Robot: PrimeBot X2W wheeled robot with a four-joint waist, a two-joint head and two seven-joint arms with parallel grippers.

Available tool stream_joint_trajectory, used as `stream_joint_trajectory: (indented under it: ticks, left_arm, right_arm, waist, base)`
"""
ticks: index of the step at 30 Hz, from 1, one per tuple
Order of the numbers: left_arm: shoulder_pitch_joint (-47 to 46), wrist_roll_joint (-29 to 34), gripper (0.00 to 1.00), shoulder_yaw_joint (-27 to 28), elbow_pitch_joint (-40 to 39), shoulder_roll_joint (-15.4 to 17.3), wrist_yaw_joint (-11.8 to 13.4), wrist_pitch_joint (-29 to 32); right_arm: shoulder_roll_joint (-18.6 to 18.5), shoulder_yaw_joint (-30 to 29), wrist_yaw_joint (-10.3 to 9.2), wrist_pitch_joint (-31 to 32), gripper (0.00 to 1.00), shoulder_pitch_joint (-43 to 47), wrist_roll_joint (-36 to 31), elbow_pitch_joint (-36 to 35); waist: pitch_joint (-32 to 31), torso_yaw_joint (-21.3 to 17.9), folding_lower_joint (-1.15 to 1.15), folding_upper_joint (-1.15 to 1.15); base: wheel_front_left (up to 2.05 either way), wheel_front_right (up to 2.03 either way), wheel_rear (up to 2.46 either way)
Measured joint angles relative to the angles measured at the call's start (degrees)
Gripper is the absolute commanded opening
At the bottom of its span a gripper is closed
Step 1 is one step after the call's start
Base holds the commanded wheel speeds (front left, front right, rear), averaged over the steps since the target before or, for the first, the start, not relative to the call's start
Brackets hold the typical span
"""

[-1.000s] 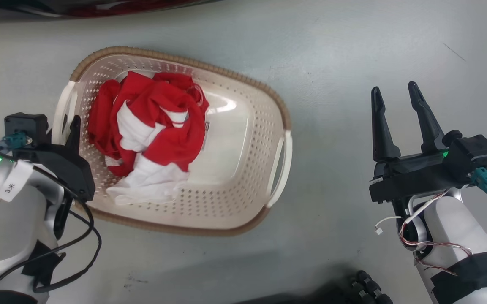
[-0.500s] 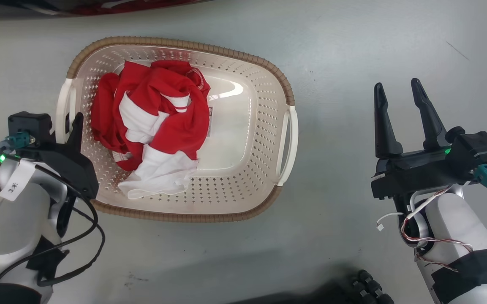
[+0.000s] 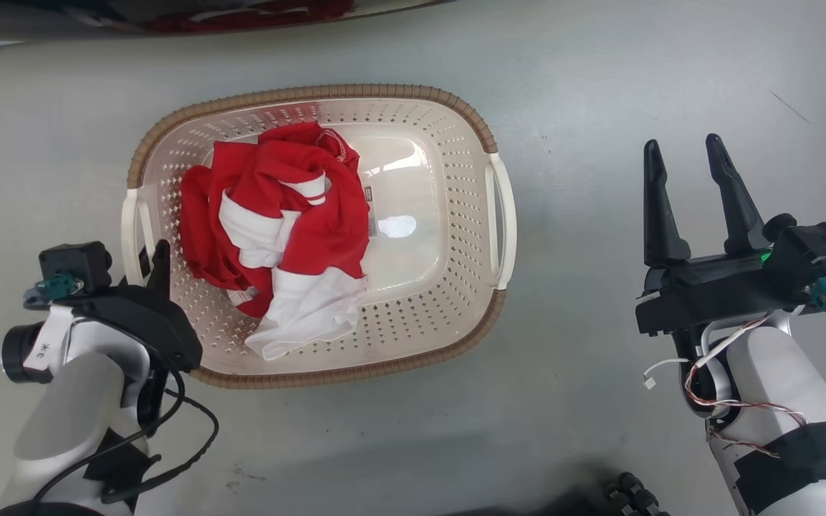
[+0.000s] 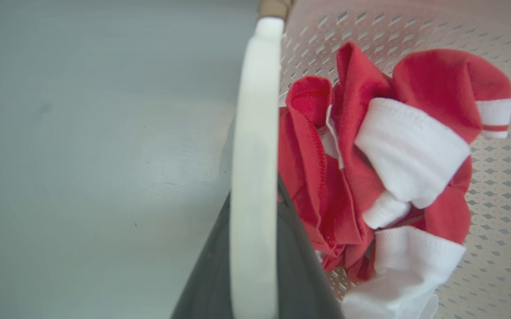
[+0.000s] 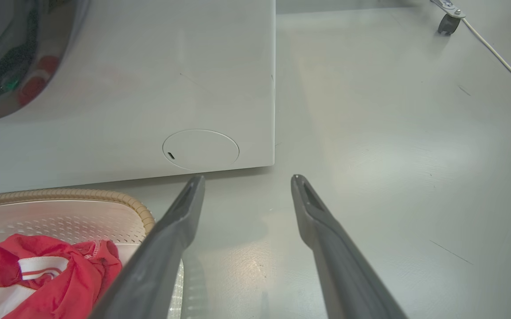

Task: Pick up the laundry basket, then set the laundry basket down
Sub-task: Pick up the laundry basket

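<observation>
Since only the left gripper (image 3: 149, 254), at the lower left of the head view, has hold of the laundry basket (image 3: 427, 315), the whole load depends on one side. The left wrist view shows the white handle (image 4: 255, 155) running up the middle of the frame with dark finger on either side of it, so this gripper looks clamped on it. The right gripper (image 3: 682, 141) stands at the right of the frame, fingers spread with nothing between them, well apart from the basket's other handle (image 3: 504, 215). The basket lies in the middle of the head view, level, over the grey floor (image 3: 599, 86); whether it rests on the floor or hangs just clear of it I cannot tell.

A one-sided hold is the main risk. If the arm lifts or lowers fast, the far side would probably sag and the smooth handle could turn or slip between the fingers. The red-and-white garment (image 3: 284, 229) is heaped toward the held side, which eases the tilt, yet a sharp tip could slide it across or out. Letting go before the base lies flat would drop the basket. The washing-machine front (image 5: 149, 88) stands just beyond the rim at the top of the right wrist view, so a swing that way could knock it.
</observation>
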Motion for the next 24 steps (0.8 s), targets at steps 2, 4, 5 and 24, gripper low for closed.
stream_joint_trajectory:
  ticks: [2,4,5,24]
  left_arm:
    - [0.0,0.0,0.0,0.1,0.5,-0.3,0.0,0.0]
    - [0.1,0.0,0.0,0.0,1.0,-0.5,0.0,-0.2]
    - [0.2,0.0,0.0,-0.1,1.2,-0.6,-0.1,-0.5]
    - [0.5,-1.2,1.0,0.6,3.4,-2.6,-0.6,-4.8]
  right_arm:
    - [0.0,-0.1,0.01,-0.1,1.0,0.0,0.0,0.1]
    - [0.0,-0.2,0.03,-0.4,1.0,0.0,0.0,0.1]
    - [0.0,-0.3,0.04,-0.4,1.0,0.0,0.0,0.1]
    - [-0.8,-2.4,0.94,-0.4,1.0,0.1,-1.0,1.8]
  waist:
    - [-0.1,0.2,0.0,0.0]
    - [-0.3,0.3,0.0,0.0]
    - [-0.3,0.4,0.0,0.0]
    - [-3.0,1.7,0.01,0.01]
  base:
    - [0.0,0.0,0.0]
    - [0.0,0.0,0.0]
    - [0.0,0.0,0.0]
    - [0.0,0.0,0.0]
